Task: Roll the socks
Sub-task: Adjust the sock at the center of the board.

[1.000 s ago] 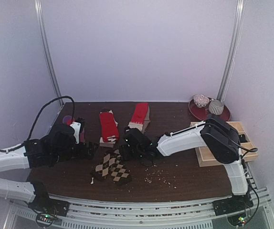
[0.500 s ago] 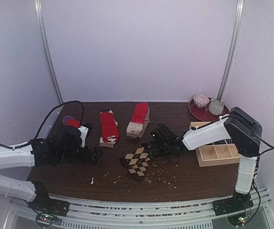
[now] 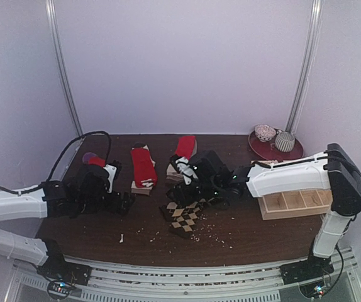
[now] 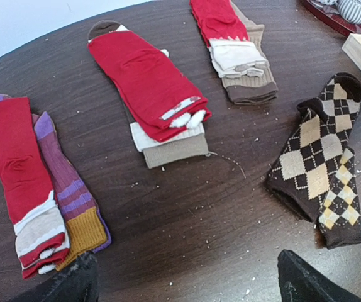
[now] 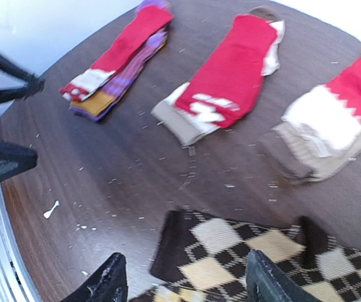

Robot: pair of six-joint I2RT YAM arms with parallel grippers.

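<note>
Right wrist: argyle socks (image 5: 221,238) cropped below.

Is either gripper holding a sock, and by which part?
Neither: the left gripper is open; the right gripper, open, hangs over the argyle sock.

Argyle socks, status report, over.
Left gripper open, empty. Right gripper open over argyle socks. Pair flat, unrolled. Crumbs scattered around, nothing on top.
</note>
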